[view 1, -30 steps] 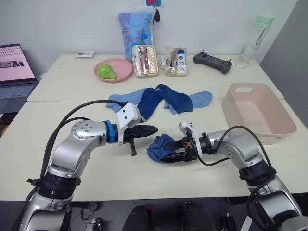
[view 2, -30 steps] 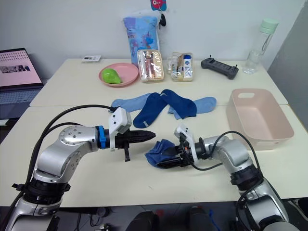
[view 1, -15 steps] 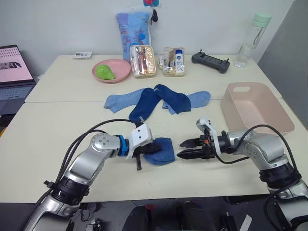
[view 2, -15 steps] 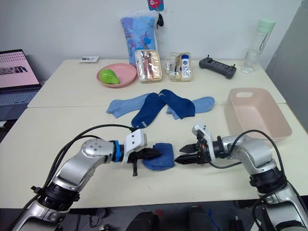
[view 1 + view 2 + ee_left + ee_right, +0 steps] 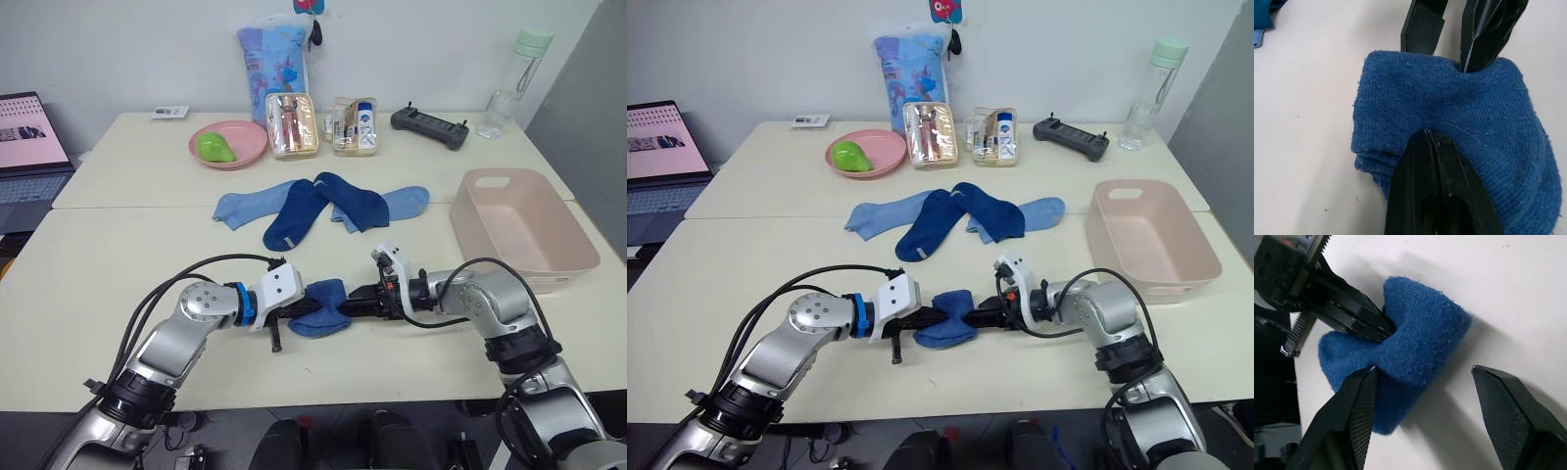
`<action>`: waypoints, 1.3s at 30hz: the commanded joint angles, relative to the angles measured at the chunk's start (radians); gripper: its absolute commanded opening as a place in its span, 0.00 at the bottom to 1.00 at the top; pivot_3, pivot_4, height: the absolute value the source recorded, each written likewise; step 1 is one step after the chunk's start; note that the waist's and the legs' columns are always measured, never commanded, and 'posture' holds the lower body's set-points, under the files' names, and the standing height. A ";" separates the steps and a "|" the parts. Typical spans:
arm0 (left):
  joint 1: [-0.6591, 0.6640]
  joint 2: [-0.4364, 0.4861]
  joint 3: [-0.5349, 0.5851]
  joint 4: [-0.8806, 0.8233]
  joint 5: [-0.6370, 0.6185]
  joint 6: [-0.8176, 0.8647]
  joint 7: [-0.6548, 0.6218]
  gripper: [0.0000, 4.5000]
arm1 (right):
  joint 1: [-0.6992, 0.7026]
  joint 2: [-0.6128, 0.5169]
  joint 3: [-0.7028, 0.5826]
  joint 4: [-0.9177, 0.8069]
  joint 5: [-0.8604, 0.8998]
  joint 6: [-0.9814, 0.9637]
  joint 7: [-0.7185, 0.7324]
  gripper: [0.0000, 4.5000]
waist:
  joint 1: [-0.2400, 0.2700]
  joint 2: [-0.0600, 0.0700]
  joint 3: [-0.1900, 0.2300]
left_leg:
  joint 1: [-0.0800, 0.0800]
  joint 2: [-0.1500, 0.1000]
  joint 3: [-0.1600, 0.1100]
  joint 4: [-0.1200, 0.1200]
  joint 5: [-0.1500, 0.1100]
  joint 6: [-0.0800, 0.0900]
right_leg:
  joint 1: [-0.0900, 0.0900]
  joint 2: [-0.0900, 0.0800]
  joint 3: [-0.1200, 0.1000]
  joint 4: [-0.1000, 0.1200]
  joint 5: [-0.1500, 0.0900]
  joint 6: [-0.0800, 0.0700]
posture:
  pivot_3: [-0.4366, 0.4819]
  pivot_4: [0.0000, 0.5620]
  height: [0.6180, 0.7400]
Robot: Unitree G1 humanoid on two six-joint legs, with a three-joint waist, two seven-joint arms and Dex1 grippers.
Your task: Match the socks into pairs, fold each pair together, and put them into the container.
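Left gripper (image 5: pixel 1442 142): clamped on folded sock bundle (image 5: pixel 318 306) at table's (image 5: pixel 118 255) front. Right gripper (image 5: pixel 1422 382): fingers spread, one touching bundle. Container (image 5: pixel 524 227): far right. Risk: fold unrolling if handover grip caught one layer.

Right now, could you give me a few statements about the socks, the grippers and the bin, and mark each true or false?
1. The left gripper is shut on the folded blue sock bundle. True.
2. The right gripper is shut. False: its fingers stand apart around the bundle.
3. The pink bin holds socks. False: it is empty.
4. Four socks lie spread out beyond the bundle. True.
5. The pink plate is bare. False: a green object lies on it.
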 commanded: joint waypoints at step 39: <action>-0.021 -0.003 0.358 -0.254 -0.456 0.356 0.029 0.28 | -0.068 -0.039 -0.252 -0.120 0.157 0.112 -0.076 0.02 | 0.002 0.001 0.000 | -0.005 0.000 -0.001 0.000 0.000 0.000 | -0.003 0.000 -0.001 -0.001 0.000 0.000 | 0.48 0.27 1.00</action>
